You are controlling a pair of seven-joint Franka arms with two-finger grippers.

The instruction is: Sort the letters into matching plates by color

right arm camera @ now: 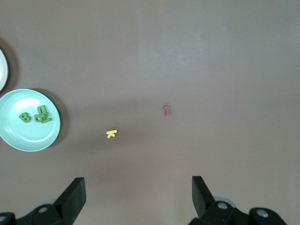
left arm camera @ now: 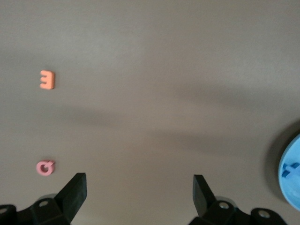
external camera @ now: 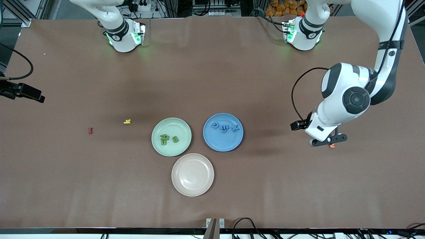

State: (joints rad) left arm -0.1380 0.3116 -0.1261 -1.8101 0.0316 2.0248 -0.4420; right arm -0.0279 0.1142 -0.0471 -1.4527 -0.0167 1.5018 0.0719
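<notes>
Green letters [external camera: 168, 139] are seen lying in the mint green plate [external camera: 158, 146]; blue letters [external camera: 225, 127] lie in the blue plate [external camera: 213, 144], just beside the green plate toward the left arm's end. The beige-pink plate [external camera: 181, 187], nearer the front camera than the green plate, holds nothing.

Four strays are noted on the surface [external camera: 212, 66]: yellow letter [external camera: 127, 121] and dark red letter [external camera: 90, 130], well apart from the green plate toward the right arm's end; orange letter [left arm camera: 47, 79] and pink letter [left arm camera: 45, 167], well past the blue plate toward the left arm's end.

Left end effector [left arm camera: 139, 192] is held over bare surface near the pink letter, jaws wide, nothing gripped. Right end effector [right arm camera: 138, 193] likewise wide and empty (this arm waits).

Risks judged: the tiny letters could be pinched off-centre and flicked away; a stray could be dropped into the wrong plate.
</notes>
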